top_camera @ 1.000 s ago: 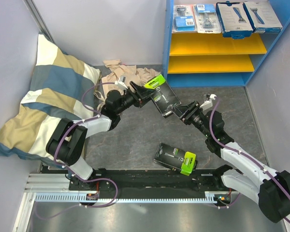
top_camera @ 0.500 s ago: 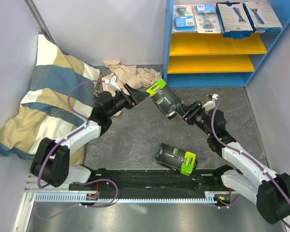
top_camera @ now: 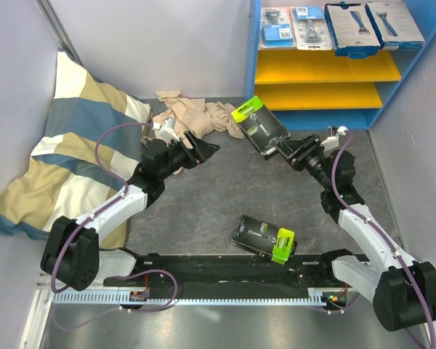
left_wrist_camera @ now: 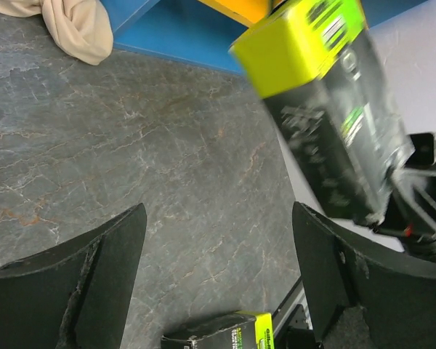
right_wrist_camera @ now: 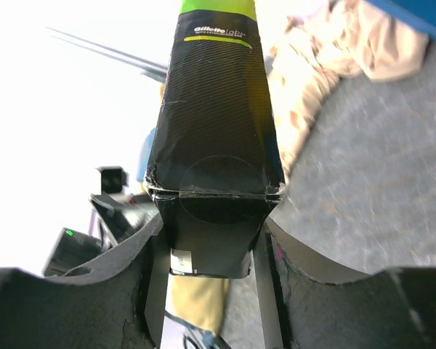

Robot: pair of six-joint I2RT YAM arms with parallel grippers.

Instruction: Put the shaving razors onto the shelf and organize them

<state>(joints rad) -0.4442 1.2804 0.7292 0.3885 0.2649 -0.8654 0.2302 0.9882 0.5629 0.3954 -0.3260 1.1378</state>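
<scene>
The right gripper [top_camera: 278, 149] pinches a black box [top_camera: 259, 128] by its dark end, just before the shelf [top_camera: 251, 58] and its left post. Held so, it could twist loose or clip that frame. The left gripper [top_camera: 205, 150] gapes empty, left of the shelf. A second black box [top_camera: 263, 238] lies well in front, with the beige cloth [top_camera: 189, 115] beside the shelf's foot.

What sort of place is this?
Probably a staged lab cell, not a real shop: plain partition walls, a blue-framed shelf holding razor packs, and a striped pillow on the table.
</scene>
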